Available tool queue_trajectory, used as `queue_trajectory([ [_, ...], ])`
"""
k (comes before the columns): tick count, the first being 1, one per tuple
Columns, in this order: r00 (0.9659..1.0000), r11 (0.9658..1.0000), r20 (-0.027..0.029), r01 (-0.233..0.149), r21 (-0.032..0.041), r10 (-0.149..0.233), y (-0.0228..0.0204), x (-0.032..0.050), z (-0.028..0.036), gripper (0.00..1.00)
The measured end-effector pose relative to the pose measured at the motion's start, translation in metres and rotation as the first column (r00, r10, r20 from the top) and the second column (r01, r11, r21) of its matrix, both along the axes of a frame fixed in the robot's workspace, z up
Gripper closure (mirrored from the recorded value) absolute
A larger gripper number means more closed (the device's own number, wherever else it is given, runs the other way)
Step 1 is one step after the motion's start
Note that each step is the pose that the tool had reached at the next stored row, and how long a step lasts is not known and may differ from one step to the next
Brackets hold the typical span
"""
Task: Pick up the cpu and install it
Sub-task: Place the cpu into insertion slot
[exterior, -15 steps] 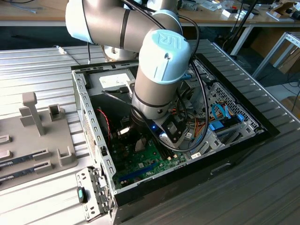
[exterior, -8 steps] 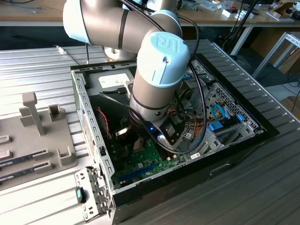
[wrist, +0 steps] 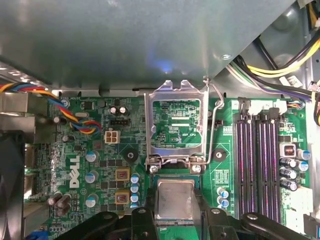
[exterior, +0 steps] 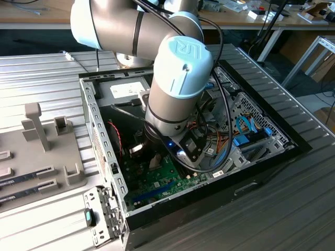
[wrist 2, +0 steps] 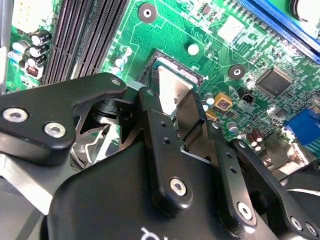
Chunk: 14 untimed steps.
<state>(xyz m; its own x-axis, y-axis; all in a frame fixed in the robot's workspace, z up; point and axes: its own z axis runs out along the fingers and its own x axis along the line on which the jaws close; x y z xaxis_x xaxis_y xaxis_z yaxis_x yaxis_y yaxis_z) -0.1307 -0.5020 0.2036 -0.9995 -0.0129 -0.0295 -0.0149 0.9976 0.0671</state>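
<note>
The cpu (wrist: 175, 199), a small square chip with a silvery metal top, sits between the two black fingers (wrist: 204, 212) of the gripper (wrist: 175, 206), which are closed against its opposite edges. In the second wrist view the cpu (wrist 2: 172, 92) lies within the dark frame of the socket (wrist 2: 175, 62), level with it or just above – whether it is fully seated cannot be told. Right beside the chip in the first wrist view, the socket's metal load plate (wrist: 148, 125) stands hinged open, green board showing through its window, and a thin wire lever (wrist: 213, 125) is raised along one side of it. All of this belongs to a green motherboard (wrist: 100, 165) dotted with small capacitors; long dark memory slots (wrist: 255, 160) run near the socket, and a twisted bundle of coloured wires (wrist: 75, 117) crosses one corner. In the exterior view the grey, blue-capped robot arm (exterior: 180, 68) reaches down into an open computer case (exterior: 104, 151) lying flat on a ribbed metal table (exterior: 261, 209), its wrist low over the motherboard (exterior: 157, 178) – to the exterior view's left a grey tray (exterior: 73, 175) rests on the table.
</note>
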Motion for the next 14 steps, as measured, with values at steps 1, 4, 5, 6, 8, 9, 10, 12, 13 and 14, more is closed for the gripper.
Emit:
queue_trajectory([
  [1, 1.0000, 1.0000, -0.0001, -0.002, -0.0035, 0.002, -0.0002, 0.0001, 0.0000, 0.59],
  [4, 1.0000, 0.9999, 0.0000, -0.002, -0.0100, 0.002, -0.0005, 0.0000, 0.0000, 0.59],
  [5, 1.0000, 0.9999, 0.0000, -0.002, -0.0122, 0.002, -0.0008, 0.0000, -0.0001, 0.59],
  [6, 1.0000, 0.9999, 0.0000, -0.002, -0.0142, 0.002, -0.0010, 0.0000, 0.0000, 0.59],
  [8, 1.0000, 0.9998, -0.0001, -0.002, -0.0183, 0.002, -0.0012, 0.0001, 0.0003, 0.59],
  [9, 1.0000, 0.9998, -0.0002, -0.002, -0.0191, 0.002, -0.0013, 0.0001, 0.0013, 0.59],
  [10, 1.0000, 0.9998, -0.0001, -0.002, -0.0196, 0.002, -0.0013, 0.0001, 0.0023, 0.59],
  [12, 1.0000, 0.9998, 0.0001, -0.002, -0.0205, 0.002, -0.0010, 0.0001, 0.0026, 0.59],
  [13, 1.0000, 0.9998, -0.0003, -0.002, -0.0212, 0.002, -0.0007, 0.0004, 0.0028, 0.59],
  [14, 1.0000, 0.9998, -0.0017, -0.002, -0.0216, 0.002, -0.0003, 0.0014, 0.0029, 0.59],
])
